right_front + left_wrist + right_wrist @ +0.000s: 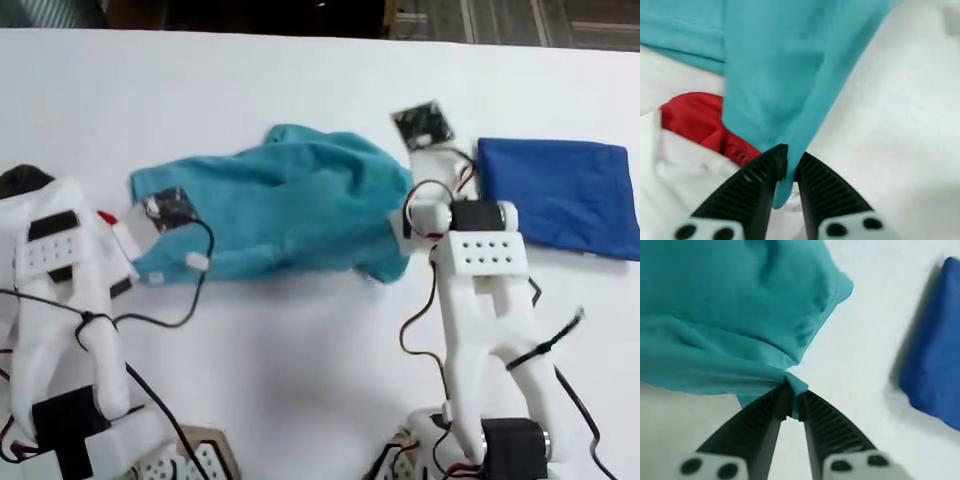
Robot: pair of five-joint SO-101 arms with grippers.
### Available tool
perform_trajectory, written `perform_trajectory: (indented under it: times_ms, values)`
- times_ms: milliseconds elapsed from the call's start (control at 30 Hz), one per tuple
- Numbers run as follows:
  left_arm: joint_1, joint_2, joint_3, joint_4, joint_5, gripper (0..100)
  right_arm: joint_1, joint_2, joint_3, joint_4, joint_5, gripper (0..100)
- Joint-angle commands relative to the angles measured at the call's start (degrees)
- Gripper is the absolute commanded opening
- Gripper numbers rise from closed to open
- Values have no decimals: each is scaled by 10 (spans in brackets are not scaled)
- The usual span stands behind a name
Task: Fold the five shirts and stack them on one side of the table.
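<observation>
A teal shirt (280,205) hangs stretched between my two arms over the middle of the white table (300,340). My left gripper (787,167) is shut on one edge of the teal shirt (790,65), at the shirt's left end (135,240) in the high view. My right gripper (792,401) is shut on a bunched corner of the teal shirt (725,315), at its right end (402,225). A folded blue shirt (560,195) lies flat at the right side of the table, and its edge (935,370) lies beside the right gripper.
A red cloth (695,120) lies on the table under the left gripper, with a sliver of it (106,217) beside the left arm. Cables trail from both arms across the table front. Dark floor lies past the table's far edge (320,36).
</observation>
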Motion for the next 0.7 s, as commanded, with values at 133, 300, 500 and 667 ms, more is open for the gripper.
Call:
perform_trajectory:
  times_ms: [133,300,500,667]
  values:
    - [25,-18,-259,183,105,26,19,-58,-196,29,-11,20]
    - [82,-18,-451,323,172,26,31,-54,-310,27,-11,20]
    - [148,-65,-596,335,281,26,44,-59,-418,39,-17,20]
    - [194,-152,-605,334,303,26,66,-59,-514,44,-17,20]
